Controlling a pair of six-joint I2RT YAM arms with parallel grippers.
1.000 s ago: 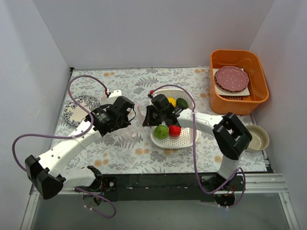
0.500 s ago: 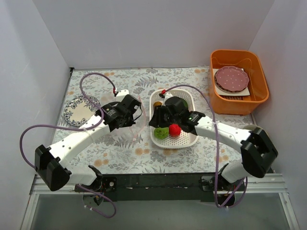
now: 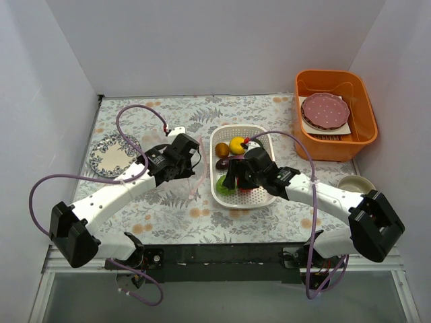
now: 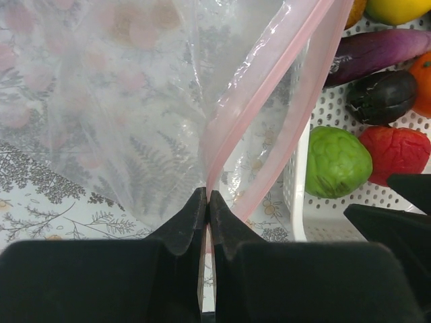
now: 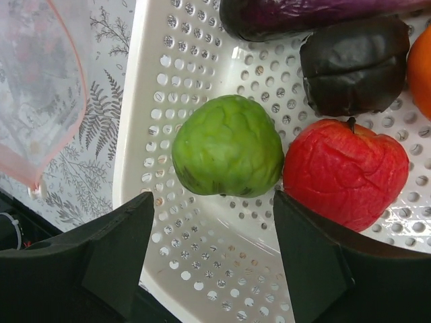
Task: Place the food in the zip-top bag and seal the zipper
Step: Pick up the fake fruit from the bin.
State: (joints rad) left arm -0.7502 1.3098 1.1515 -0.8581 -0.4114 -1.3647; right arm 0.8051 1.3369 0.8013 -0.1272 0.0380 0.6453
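My left gripper (image 4: 207, 196) is shut on the pink zipper (image 4: 269, 87) of the clear zip-top bag (image 4: 128, 101), holding its mouth up beside the white basket (image 3: 217, 138). In the top view that gripper (image 3: 192, 163) sits left of the basket. My right gripper (image 5: 215, 235) hangs open over the basket's near end, its fingers (image 5: 121, 242) either side of and just short of a light-green ball (image 5: 227, 146). The rest of the food lies around it: a red ball (image 5: 345, 171), dark avocado (image 5: 353, 64), eggplant (image 5: 303, 17), orange (image 5: 421, 74), lemon (image 3: 237, 145) and kiwi (image 3: 221, 149).
An orange bin (image 3: 367, 128) holding a pink dotted plate (image 3: 325, 111) stands at the back right. A patterned plate (image 3: 110, 156) lies at the left. A pale bowl (image 3: 357, 183) sits behind my right arm. The floral cloth (image 3: 168, 208) covers the table.
My right gripper has pulled away from the bag's mouth, swung right over the basket and opened. My left gripper has shifted slightly right, still pinching the pink strip.
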